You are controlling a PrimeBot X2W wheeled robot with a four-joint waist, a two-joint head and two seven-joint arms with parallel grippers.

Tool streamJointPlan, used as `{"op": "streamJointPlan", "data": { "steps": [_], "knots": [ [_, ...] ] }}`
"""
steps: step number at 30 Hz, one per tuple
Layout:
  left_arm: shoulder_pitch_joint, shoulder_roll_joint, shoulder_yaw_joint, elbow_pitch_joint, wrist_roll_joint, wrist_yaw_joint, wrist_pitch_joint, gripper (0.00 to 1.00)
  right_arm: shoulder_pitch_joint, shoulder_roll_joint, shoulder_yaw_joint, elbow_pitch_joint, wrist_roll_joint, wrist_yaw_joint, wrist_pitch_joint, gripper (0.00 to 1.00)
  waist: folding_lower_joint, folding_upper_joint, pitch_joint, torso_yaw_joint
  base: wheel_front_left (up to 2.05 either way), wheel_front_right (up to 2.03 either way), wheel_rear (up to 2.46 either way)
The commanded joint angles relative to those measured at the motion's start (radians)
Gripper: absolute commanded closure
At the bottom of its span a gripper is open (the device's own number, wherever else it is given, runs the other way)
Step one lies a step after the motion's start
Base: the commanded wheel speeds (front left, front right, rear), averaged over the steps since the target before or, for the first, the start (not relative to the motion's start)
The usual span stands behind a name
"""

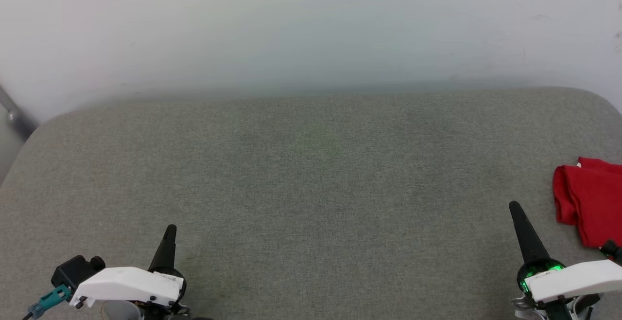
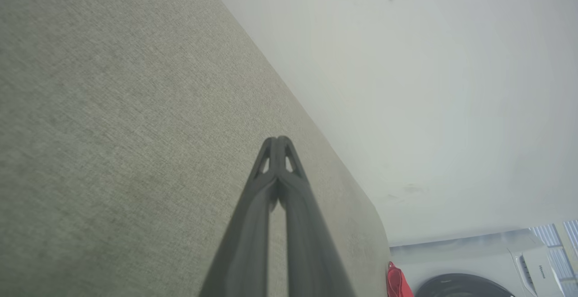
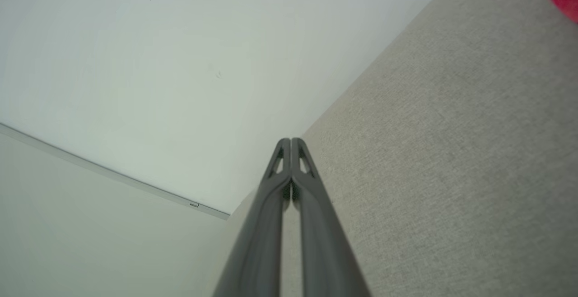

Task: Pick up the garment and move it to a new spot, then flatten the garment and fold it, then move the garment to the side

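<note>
With both jaws clenched empty and the garment [image 1: 590,201] lying folded at the cushion's [image 1: 311,174] right edge, a careless swing of the right jaws could snag it, spoiling the fold or pushing it off.

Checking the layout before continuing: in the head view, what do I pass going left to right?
In order: left end effector, shut → right end effector, also shut → red soft-fabric garment, lying at the right edge.

Grey-green fabric-covered bench [image 1: 311,188] with rounded corners, plain white wall [image 1: 311,28] right behind, grey metal strip [image 1: 14,115] far left, white washing machine [image 2: 496,261] past the bench end, soft even light
</note>
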Motion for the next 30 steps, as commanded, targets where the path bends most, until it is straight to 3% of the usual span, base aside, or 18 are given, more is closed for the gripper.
{"op": "streamJointPlan", "data": {
  "steps": [1, 30],
  "knots": [
    [-0.027, -0.001, 0.014, -0.004, -0.016, -0.012, 0.005, 1.0, -0.023, 0.002, -0.004, -0.002, 0.025, 0.0, 0.003, 1.0, -0.0001, -0.0001, 0.0, 0.0, 0.0, 0.0, 0.0],
    [-0.056, -0.079, 0.114, 0.033, -0.214, -0.1, 0.078, 1.0, -0.072, 0.011, -0.021, 0.073, 0.308, 0.0, 0.017, 1.0, -0.0001, -0.0001, 0.008, 0.009, 0.0, 0.0, 0.0]
  ]
}}
